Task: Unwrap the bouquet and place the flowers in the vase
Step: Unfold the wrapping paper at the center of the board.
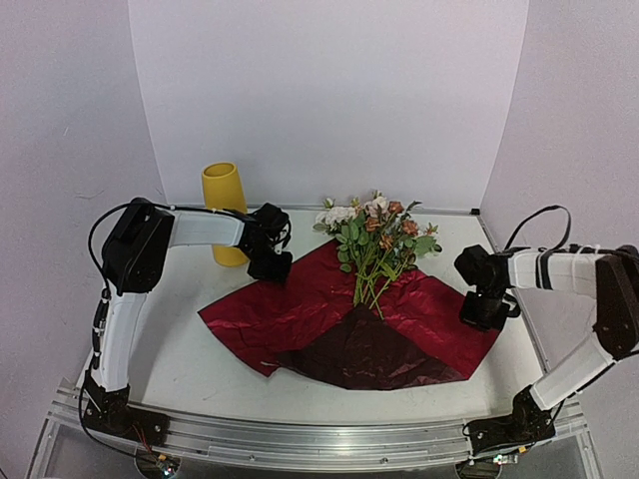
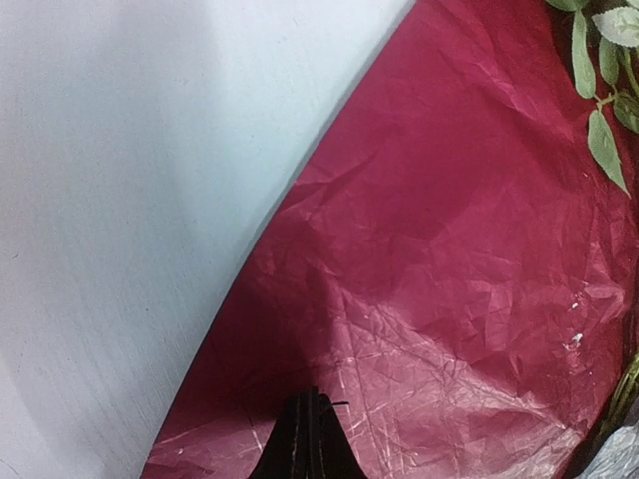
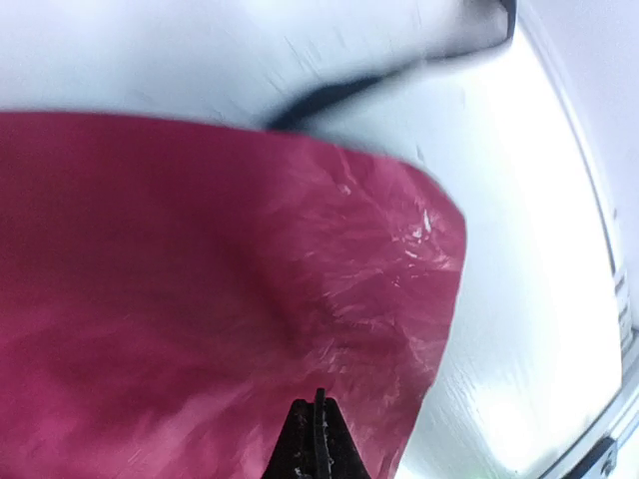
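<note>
Both closed, the left gripper (image 2: 312, 411) and right gripper (image 3: 319, 409) hover over the paper (image 1: 290, 309); the flowers (image 1: 377, 232) look light and floppy, so grasp their bunched stems (image 1: 371, 287).

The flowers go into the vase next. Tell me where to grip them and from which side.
Probably grip the flowers at the bunched stems, from above, jaws across them: they lie flat on the wrapping paper, narrowing there, blooms fanning rearward.
</note>
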Controlling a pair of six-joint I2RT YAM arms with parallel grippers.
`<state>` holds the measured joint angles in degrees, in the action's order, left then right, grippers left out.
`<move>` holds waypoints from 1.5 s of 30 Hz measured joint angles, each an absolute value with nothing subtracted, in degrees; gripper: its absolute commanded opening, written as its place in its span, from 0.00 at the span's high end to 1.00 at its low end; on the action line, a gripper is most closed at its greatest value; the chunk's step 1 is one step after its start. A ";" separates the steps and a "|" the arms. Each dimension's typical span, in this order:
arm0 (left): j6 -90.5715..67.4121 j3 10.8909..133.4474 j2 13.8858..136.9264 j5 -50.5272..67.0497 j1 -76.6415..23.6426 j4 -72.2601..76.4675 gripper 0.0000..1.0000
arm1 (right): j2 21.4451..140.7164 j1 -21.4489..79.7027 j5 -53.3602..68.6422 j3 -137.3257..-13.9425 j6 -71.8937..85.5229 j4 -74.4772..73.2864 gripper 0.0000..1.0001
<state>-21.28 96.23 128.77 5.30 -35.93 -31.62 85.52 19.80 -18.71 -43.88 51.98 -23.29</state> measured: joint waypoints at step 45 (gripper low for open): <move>-31.78 79.62 105.74 11.22 -45.69 -34.25 0.59 | 93.67 21.91 42.39 -37.90 23.58 8.57 0.55</move>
<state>-31.78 79.62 105.74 11.22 -45.69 -34.25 93.67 21.91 42.39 -37.90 23.58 8.57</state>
